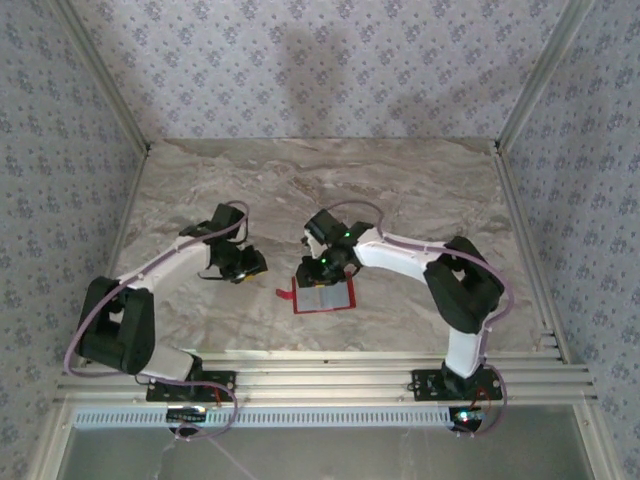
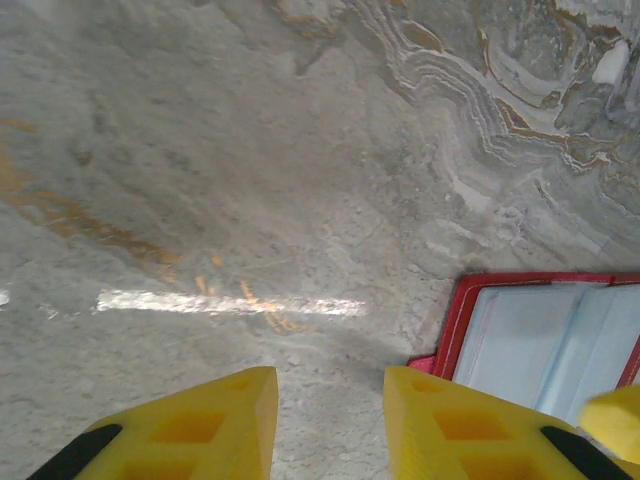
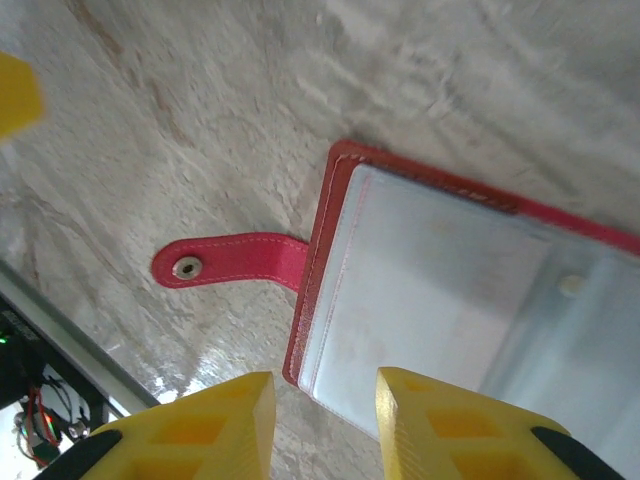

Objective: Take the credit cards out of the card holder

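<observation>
Just ahead of right gripper (image 3: 325, 405), card holder (image 3: 440, 290), lying open

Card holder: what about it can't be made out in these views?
- Top external: the card holder is too small to read its pockets; the right gripper overlaps its far edge.
- Right wrist: the frame edge cuts off its right side; sheen on the pockets hides whether cards sit inside.
- Left wrist: cropped at the corner.

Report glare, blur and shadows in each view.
Top external: even, soft light, with a dim shadow on the back wall. Left wrist: a bright glare streak crosses the table; the left gripper, close to the lens, looks soft. Right wrist: the clear pockets of the card holder shine washed-out pale.
</observation>
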